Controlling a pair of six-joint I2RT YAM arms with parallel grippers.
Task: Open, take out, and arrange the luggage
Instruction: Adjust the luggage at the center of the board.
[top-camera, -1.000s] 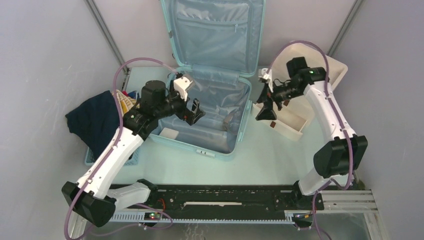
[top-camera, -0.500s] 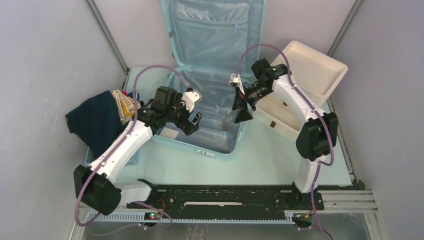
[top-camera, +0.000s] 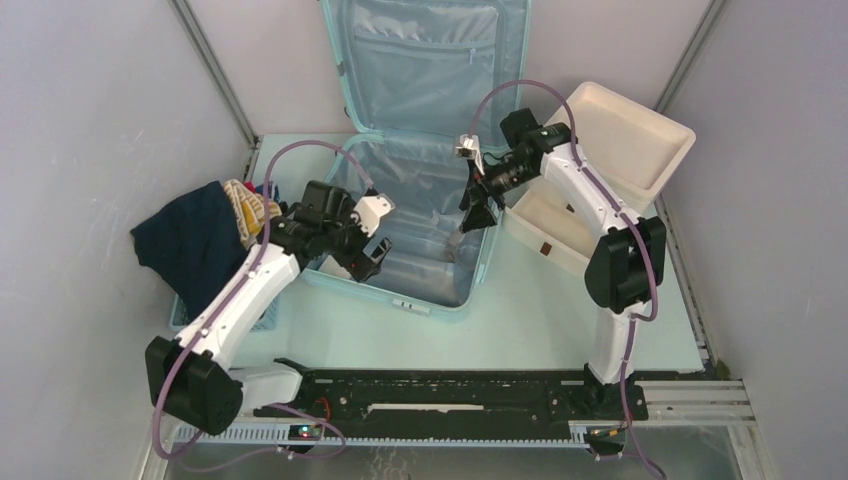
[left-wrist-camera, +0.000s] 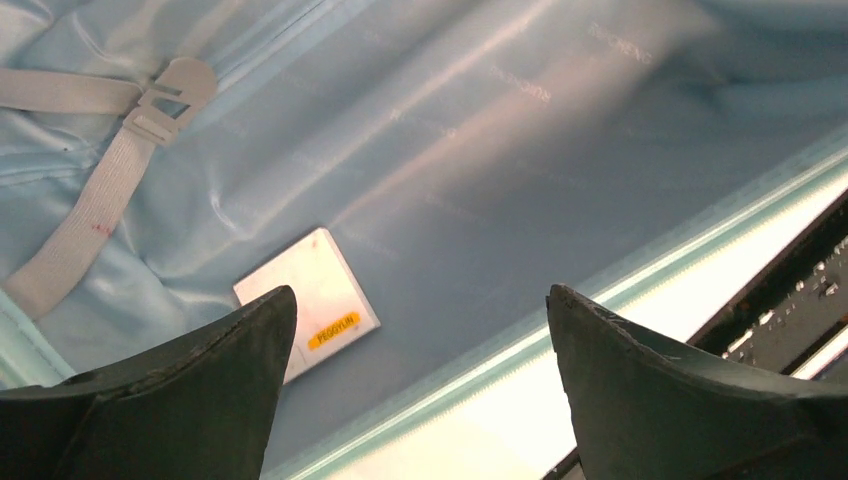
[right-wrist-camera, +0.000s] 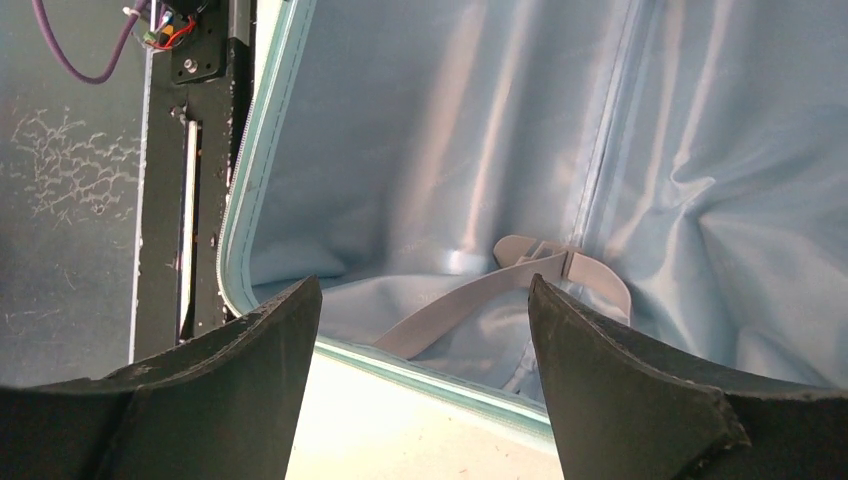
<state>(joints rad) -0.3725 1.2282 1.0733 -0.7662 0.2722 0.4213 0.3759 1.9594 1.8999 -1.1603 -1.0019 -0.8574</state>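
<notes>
Between the fingers of your left gripper (left-wrist-camera: 420, 300), which stand wide apart and hold nothing, you look down into the near part of the luggage (top-camera: 430, 260). Just beyond the finger on the left of that wrist view lies a small white card (left-wrist-camera: 305, 315) with a yellow label, flat on the lining and untouched. As far as you can see, it is the only loose item inside. Farther out past that finger lies a grey strap (left-wrist-camera: 90, 215).

Your right gripper (right-wrist-camera: 425, 290) hangs over the shell's right rim, fingers also well spread with nothing between them. A second strap (right-wrist-camera: 470, 300) lies just beyond them on bare lining. Behind both pairs of fingers the lid (top-camera: 425, 60) stands upright against the back wall.

Opening is done. Emptying looks nearly done, judging by the dark cloth (top-camera: 190, 240) heaped on the basket (top-camera: 262, 318) outboard of the left fingers. The card and the arranging are left to do.
</notes>
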